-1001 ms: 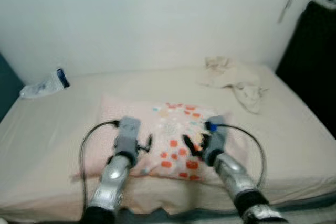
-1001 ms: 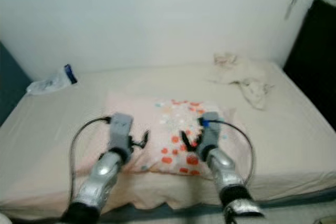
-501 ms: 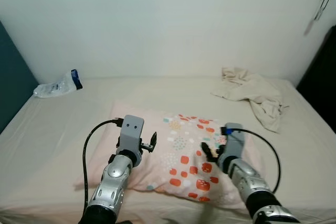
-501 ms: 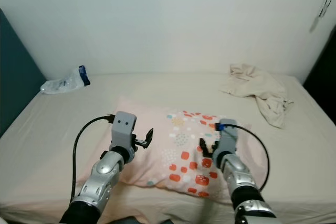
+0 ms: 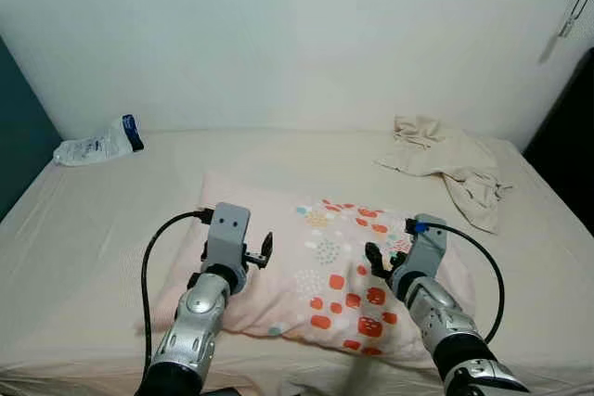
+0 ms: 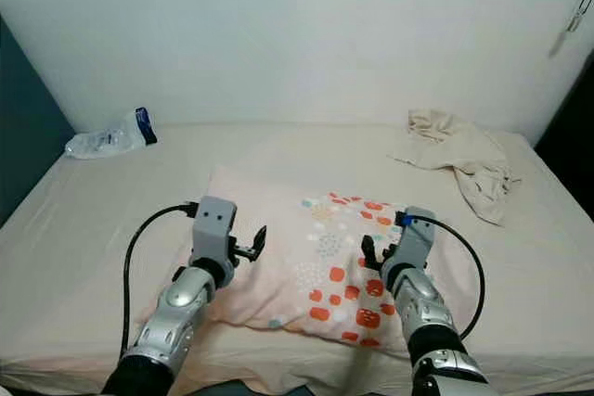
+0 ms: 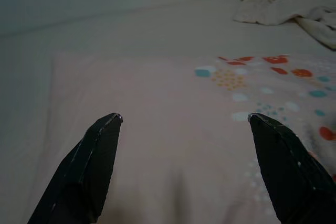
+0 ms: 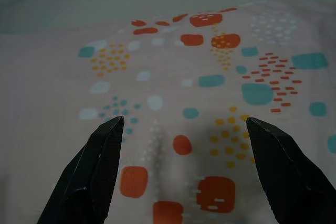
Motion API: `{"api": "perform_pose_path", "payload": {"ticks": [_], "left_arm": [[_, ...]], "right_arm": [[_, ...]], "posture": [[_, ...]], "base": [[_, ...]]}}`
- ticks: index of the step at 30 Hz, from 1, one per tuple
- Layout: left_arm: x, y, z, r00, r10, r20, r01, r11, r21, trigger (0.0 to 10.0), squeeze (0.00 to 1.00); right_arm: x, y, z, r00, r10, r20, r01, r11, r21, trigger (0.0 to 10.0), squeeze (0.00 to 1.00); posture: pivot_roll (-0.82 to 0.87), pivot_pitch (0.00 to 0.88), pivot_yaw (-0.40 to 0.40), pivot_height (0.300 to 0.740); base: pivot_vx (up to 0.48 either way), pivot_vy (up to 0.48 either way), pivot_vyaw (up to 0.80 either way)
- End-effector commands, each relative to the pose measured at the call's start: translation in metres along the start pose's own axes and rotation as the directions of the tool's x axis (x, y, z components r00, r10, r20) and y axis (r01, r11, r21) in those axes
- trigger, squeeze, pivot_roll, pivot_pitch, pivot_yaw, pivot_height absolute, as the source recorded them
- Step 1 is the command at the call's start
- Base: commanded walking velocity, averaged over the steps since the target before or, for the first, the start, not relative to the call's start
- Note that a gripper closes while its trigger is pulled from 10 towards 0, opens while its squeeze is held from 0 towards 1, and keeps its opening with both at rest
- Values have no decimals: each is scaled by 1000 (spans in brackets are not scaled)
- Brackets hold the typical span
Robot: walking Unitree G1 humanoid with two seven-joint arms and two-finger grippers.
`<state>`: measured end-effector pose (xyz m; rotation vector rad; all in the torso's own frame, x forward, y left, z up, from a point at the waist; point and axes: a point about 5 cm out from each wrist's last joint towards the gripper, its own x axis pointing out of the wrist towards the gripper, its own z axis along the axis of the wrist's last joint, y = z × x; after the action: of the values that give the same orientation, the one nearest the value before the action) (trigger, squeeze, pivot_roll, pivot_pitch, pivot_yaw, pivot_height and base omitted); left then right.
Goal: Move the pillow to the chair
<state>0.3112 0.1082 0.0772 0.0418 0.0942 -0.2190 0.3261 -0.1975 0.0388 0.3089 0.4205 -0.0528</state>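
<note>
Both released, the left pincer [image 5: 263, 250] and right pincer [image 5: 375, 261] hovered over the soft, light pillow [image 5: 316, 266], best gripped at its side edges beneath them.

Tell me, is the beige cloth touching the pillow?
Apart. The left eye view shows bare mattress between the crumpled beige cloth and the pillow's far edge.
</note>
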Motion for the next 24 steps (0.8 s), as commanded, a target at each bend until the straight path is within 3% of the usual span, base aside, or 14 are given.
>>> {"api": "perform_pose_path", "payload": {"ticks": [1, 11, 24], "left_arm": [[-2, 2, -5, 1000, -1, -21, 1, 1000, -3, 10000, 0], [-4, 4, -8, 999, 10, -31, -11, 1000, -9, 10000, 0], [-4, 7, -7, 999, 24, -22, -25, 999, -25, 10000, 0]], "right_arm": [[1, 4, -2, 1000, 16, -4, -16, 1000, 11, 10000, 0], [1, 6, -3, 1000, 21, 2, -21, 1000, 15, 10000, 0], [-1, 0, -7, 1000, 7, -15, -7, 1000, 4, 10000, 0]], "posture": [[-39, 47, 24, 740], [-36, 47, 23, 740], [-38, 41, 18, 740]], "base": [[292, 0, 0], [280, 0, 0], [0, 0, 0]]}}
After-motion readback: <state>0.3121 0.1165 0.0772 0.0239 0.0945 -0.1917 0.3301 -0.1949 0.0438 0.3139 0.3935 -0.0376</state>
